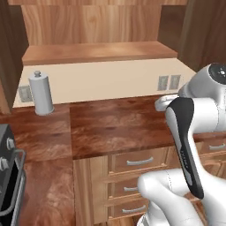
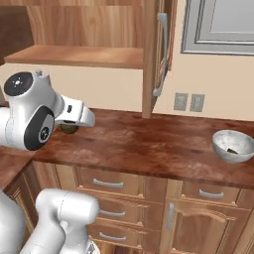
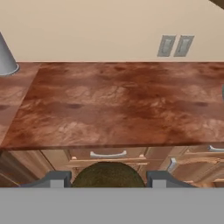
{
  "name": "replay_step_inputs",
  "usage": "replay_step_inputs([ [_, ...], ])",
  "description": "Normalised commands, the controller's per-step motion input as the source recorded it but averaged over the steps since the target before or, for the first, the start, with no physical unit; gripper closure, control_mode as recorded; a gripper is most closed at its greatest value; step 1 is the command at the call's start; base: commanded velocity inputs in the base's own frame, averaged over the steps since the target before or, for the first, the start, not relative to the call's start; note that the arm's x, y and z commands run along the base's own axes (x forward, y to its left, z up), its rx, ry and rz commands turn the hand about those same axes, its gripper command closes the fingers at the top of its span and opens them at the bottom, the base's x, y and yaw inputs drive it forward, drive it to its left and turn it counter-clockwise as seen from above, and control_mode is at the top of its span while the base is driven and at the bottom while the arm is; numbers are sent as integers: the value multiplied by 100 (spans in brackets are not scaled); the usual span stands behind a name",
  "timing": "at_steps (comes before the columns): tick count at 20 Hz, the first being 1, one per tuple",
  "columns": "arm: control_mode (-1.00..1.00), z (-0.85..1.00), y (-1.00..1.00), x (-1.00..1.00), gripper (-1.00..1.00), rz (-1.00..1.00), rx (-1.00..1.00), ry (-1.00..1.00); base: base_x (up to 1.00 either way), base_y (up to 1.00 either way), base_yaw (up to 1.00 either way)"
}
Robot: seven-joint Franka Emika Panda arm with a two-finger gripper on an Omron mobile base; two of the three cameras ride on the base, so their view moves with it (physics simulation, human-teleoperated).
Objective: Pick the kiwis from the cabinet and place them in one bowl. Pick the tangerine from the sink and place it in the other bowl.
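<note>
A dark olive-brown kiwi (image 3: pixel 108 173) sits between my two fingertips at the bottom of the hand view, with my gripper (image 3: pixel 108 178) shut on it. In the right base view the same kiwi (image 2: pixel 68 129) hangs under my hand, just above the left part of the brown counter (image 2: pixel 149 141). A whitish-grey bowl (image 2: pixel 232 145) stands on the counter at the far right, well away from the hand; a small dark spot shows inside it. The cabinet has a light wood shelf (image 2: pixel 79 54) above the counter, and its door (image 2: pixel 161 49) stands open. The tangerine and sink are out of view.
A grey cylindrical canister (image 1: pixel 41 93) stands at the back left of the counter. Wall outlets (image 2: pixel 188 102) sit on the beige backsplash. A stove (image 1: pixel 9 176) is at the far left. Drawers with grey handles (image 2: pixel 108 184) run under the counter.
</note>
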Motion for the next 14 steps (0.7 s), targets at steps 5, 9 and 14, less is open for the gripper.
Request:
replay_step_inputs([
  [5, 100, 0, 0, 0, 100, 0, 0, 0, -39, -65, -19],
  [9, 100, 0, 0, 0, 100, 0, 0, 0, -34, -81, -13],
  [14, 100, 0, 0, 0, 100, 0, 0, 0, -18, -93, -5],
])
